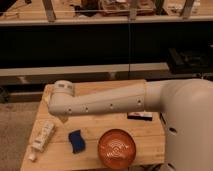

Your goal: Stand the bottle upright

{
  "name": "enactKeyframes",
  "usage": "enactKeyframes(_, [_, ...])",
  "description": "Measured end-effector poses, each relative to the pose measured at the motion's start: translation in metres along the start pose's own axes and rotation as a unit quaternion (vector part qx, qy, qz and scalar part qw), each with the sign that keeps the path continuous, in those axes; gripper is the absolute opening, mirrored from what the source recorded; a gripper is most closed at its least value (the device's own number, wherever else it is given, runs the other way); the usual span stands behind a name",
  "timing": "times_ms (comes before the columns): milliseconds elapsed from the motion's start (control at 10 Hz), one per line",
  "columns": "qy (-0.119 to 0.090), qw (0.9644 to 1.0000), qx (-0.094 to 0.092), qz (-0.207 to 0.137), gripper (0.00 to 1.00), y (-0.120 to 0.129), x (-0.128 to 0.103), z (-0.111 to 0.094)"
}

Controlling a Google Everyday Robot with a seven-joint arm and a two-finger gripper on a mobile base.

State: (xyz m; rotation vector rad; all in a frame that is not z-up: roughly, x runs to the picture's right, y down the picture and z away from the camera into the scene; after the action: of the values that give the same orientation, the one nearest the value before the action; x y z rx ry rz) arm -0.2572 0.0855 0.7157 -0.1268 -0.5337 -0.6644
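- The bottle [42,136] lay on its side near the table's [100,87] left edge, cap end towards the near corner, so it still needed lifting upright.
- I had the gripper [63,118] tucked under the arm's [100,102] far end, above and just right of the bottle, with its jaws apart and holding nothing, ready to come down.
- The blue sponge [76,141] sat just beside the bottle, and the orange bowl [116,148] further right, so I judged an approach from above safest.
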Motion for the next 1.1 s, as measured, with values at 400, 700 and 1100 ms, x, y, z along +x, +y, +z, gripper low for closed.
enactKeyframes(400, [-0.099,0.9912,-0.055,-0.067,0.8,-0.017,-0.009,0.007])
enactKeyframes(700, [-0.092,0.9854,-0.099,-0.103,0.8,-0.018,-0.022,0.011])
enactKeyframes(1100, [-0.078,0.9771,-0.145,-0.135,0.8,-0.014,-0.041,0.021])
